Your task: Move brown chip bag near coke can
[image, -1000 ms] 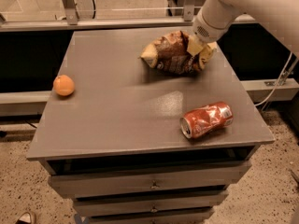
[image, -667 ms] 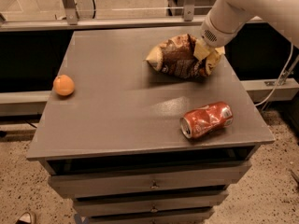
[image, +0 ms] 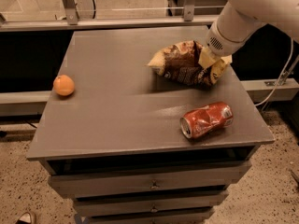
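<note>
Brown chip bag (image: 180,65) crinkled | jaws clamp right end | coke can (image: 206,120) dented

**Bag at right rear, can at front right**

The brown chip bag (image: 180,64) is crinkled and dark brown, with white lettering and pale yellow-tan ends. It sits on the right rear part of the desk (image: 117,115), and the end effector (image: 212,63) is at its right end. The coke can (image: 206,120), red and badly dented, lies on its side near the front right corner. One silver end faces front-left, and the can is near the bag without touching it.
</note>
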Available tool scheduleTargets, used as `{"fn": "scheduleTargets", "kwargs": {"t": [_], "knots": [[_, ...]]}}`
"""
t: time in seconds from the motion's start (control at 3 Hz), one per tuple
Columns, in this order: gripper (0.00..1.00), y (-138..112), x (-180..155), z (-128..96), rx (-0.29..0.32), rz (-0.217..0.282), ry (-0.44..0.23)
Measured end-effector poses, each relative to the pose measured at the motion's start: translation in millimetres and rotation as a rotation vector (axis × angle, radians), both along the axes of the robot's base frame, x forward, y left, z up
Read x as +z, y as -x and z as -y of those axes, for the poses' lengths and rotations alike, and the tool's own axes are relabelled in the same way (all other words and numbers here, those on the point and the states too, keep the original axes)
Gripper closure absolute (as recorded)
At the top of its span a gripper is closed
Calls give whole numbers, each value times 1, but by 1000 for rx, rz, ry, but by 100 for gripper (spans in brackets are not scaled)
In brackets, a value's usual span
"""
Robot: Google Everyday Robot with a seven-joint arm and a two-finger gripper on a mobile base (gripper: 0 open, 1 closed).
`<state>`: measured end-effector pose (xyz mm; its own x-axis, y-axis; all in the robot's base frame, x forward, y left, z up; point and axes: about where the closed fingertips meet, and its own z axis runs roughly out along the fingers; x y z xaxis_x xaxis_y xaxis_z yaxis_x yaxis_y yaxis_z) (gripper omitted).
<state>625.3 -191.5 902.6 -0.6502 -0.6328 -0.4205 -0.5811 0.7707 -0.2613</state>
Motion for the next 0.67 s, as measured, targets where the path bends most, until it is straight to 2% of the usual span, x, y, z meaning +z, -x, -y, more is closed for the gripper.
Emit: {"fn": "scheduleTargets", "kwargs": {"t": [0.67], "knots": [[52,30,-7,-2,-51,-49,-26]]}}
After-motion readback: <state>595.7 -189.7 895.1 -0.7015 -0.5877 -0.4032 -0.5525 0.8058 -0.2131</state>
